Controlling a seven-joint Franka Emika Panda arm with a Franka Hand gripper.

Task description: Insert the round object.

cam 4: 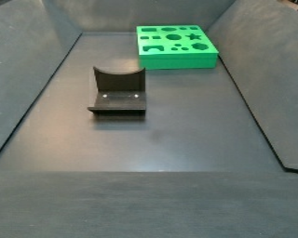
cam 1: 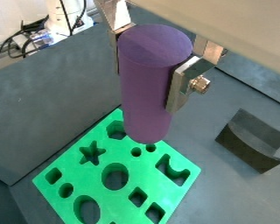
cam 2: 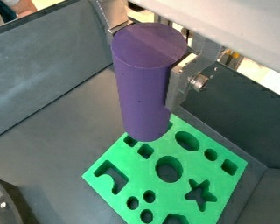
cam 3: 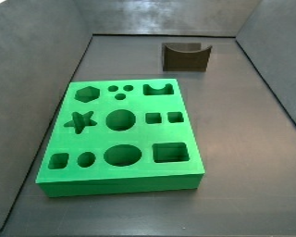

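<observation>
**Purple cylinder held above green block**

Round object [cam 1: 149,74]: upright, long axis vertical, clamped in the gripper [cam 2: 166,77], hanging above the green block [cam 1: 73,175]. Round hole [cam 1: 115,178] lies below and off to one side. Side views show neither gripper nor cylinder.

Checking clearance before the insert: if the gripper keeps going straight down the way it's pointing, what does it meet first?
Probably the green block: the gripper, above it, holds the purple cylinder, whose lower end hangs over the block's edge. Exact depth and hole alignment are unclear.
</observation>
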